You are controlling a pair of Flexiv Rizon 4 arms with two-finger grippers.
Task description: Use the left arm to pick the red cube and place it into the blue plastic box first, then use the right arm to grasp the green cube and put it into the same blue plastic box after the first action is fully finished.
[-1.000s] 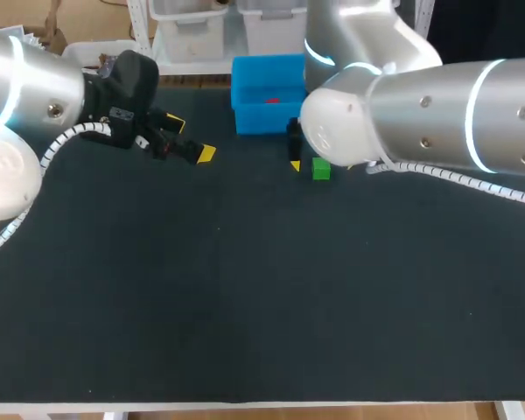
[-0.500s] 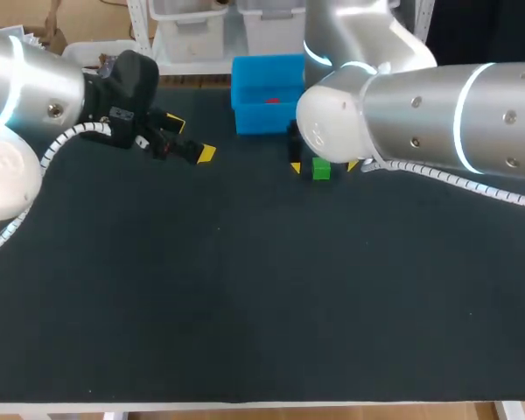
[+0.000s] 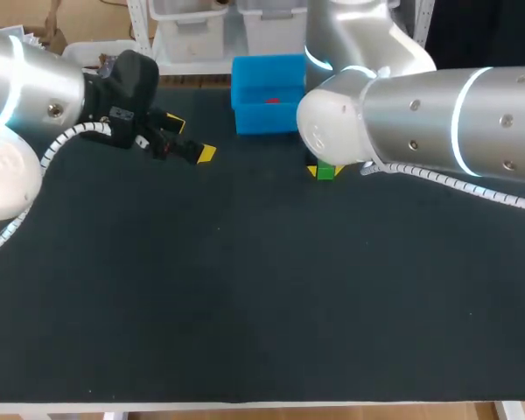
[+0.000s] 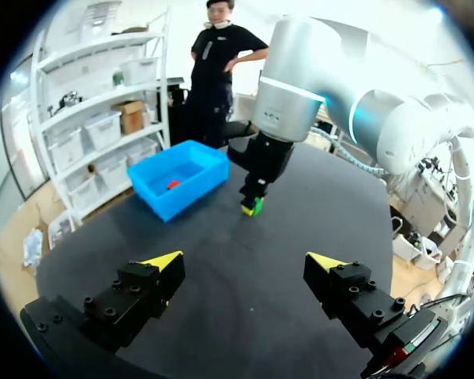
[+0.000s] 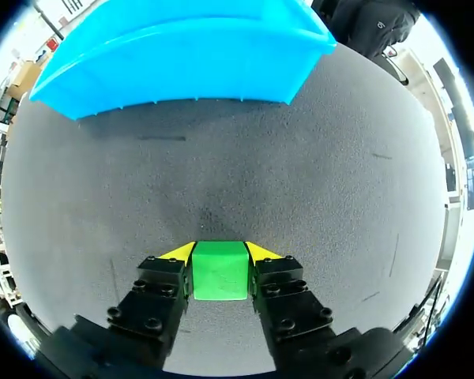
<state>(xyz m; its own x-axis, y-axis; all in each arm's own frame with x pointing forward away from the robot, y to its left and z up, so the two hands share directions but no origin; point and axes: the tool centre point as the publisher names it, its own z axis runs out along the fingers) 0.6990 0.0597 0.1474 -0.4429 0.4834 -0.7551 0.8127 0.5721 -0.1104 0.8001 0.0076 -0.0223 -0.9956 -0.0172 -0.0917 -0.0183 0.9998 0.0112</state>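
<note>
Coming in from the left side of the head view, the left arm [image 3: 26, 96] holds its left gripper [image 3: 191, 140] above the far left part of the black table [image 3: 245, 306]. Its two yellow-tipped fingers [image 3: 206, 154] are spread wide with nothing between them. In the left wrist view that same claw [image 4: 245, 261] gapes over bare mat and is aimed toward the box and the other arm, well apart from both.

Further right, at the table's far edge near the middle, stands the blue plastic box [image 3: 267, 121]. The red cube [image 3: 271, 101] lies inside it on the floor of the box. The left wrist view shows this too: a small red cube [image 4: 173, 185] within the box's blue walls [image 4: 197, 193].

Just right of the box and a little nearer the camera is the green cube [image 3: 325, 171], on or close to the mat and outside the box. The right arm [image 3: 437, 114] enters from the right and hides most of its right gripper [image 3: 325, 171], though a yellow tip shows at each side of the cube. In the right wrist view the claw [image 5: 219, 253] pinches the green cube [image 5: 219, 270], with one finger pressed against each of two opposite faces. The box's outer wall [image 5: 182, 55] rises ahead of the fingers, with a stretch of mat between. From the left wrist view, the right gripper [image 4: 253, 199] points straight down on the green cube [image 4: 256, 208] just beside the box
</note>
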